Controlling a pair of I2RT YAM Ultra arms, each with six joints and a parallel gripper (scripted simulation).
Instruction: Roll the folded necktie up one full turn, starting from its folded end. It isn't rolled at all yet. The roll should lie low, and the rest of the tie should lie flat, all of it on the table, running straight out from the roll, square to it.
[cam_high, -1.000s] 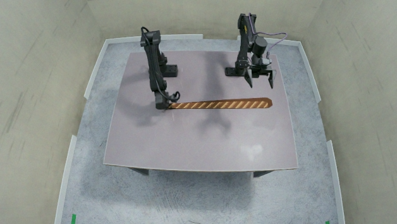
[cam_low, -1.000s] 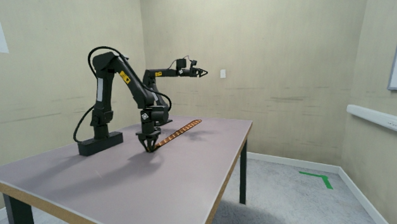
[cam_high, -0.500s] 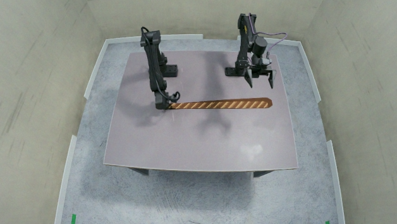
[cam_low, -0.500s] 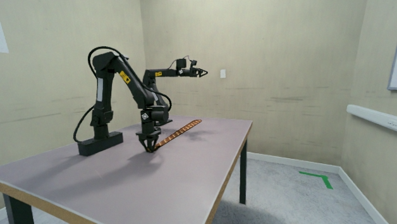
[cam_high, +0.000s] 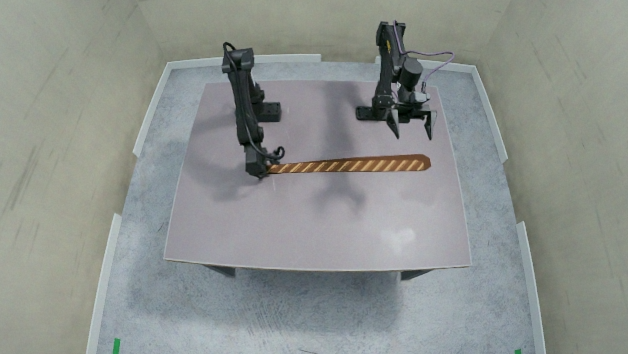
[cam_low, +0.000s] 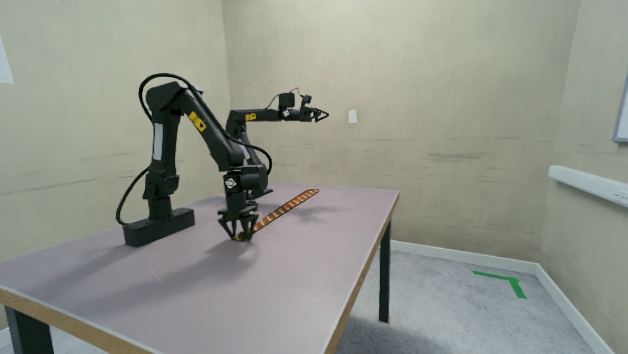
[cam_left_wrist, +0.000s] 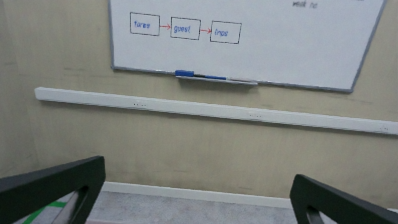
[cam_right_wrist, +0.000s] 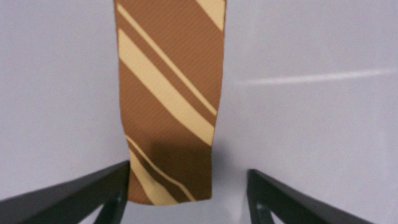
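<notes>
The brown necktie with cream stripes (cam_high: 350, 165) (cam_low: 285, 209) (cam_right_wrist: 172, 75) lies long and straight across the table, its wide pointed end at the right in the top view. Its narrow, blunt end is under my right gripper (cam_low: 241, 238) (cam_right_wrist: 189, 172), low at the table. That gripper is partly open and holds nothing. One finger is at the tie's left edge in the right wrist view; the other stands apart from the right edge. The tie narrows and darkens near this end; no roll shows. My left gripper (cam_high: 414, 136) (cam_low: 324, 115) (cam_left_wrist: 199, 176) is wide open and empty, high above the table.
The table (cam_high: 310, 235) (cam_low: 300, 280) carries both arm bases at its back edge in the top view. The right arm stands over the tie's narrow end. The left arm is held up near the tie's wide end, pointing outward to the wall with the whiteboard (cam_left_wrist: 280, 50).
</notes>
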